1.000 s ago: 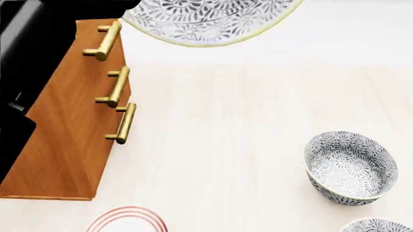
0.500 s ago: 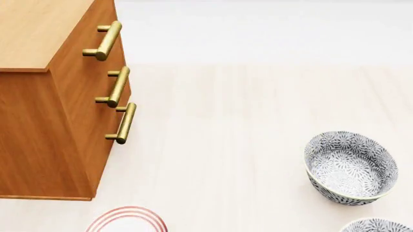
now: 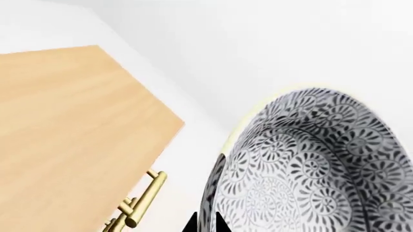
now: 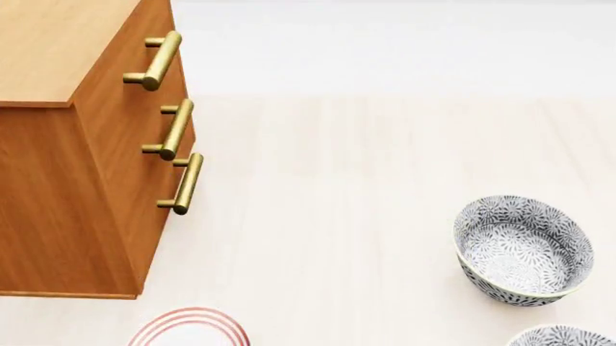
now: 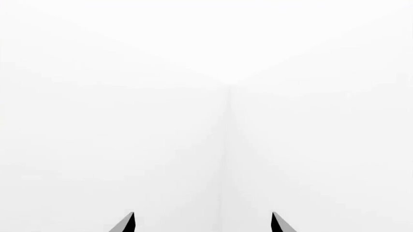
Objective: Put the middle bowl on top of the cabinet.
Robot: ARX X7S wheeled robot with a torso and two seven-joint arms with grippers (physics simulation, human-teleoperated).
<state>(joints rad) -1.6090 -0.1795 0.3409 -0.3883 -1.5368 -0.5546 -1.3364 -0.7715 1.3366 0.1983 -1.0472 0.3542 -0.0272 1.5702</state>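
The middle bowl [image 3: 310, 164], deep and white with a dense grey-black floral pattern, fills one side of the left wrist view, held in the air. My left gripper [image 3: 206, 223] is shut on its rim, one dark fingertip on each side of the wall. The cabinet [image 3: 65, 125] lies below and beside the bowl, its light flat top bare and a brass handle [image 3: 145, 200] showing. In the head view the cabinet [image 4: 58, 43] stands at the left; neither gripper nor the held bowl shows there. My right gripper [image 5: 202, 222] is open, facing blank white.
Two more patterned bowls rest on the pale wooden table at the right, one whole [image 4: 523, 249] and one cut by the lower edge [image 4: 563, 336]. A white plate with red rings [image 4: 190, 326] lies in front of the cabinet.
One second ago the held bowl and the black left arm covered the head view's upper left, over the cabinet. Both have since left that view, baring the cabinet top.
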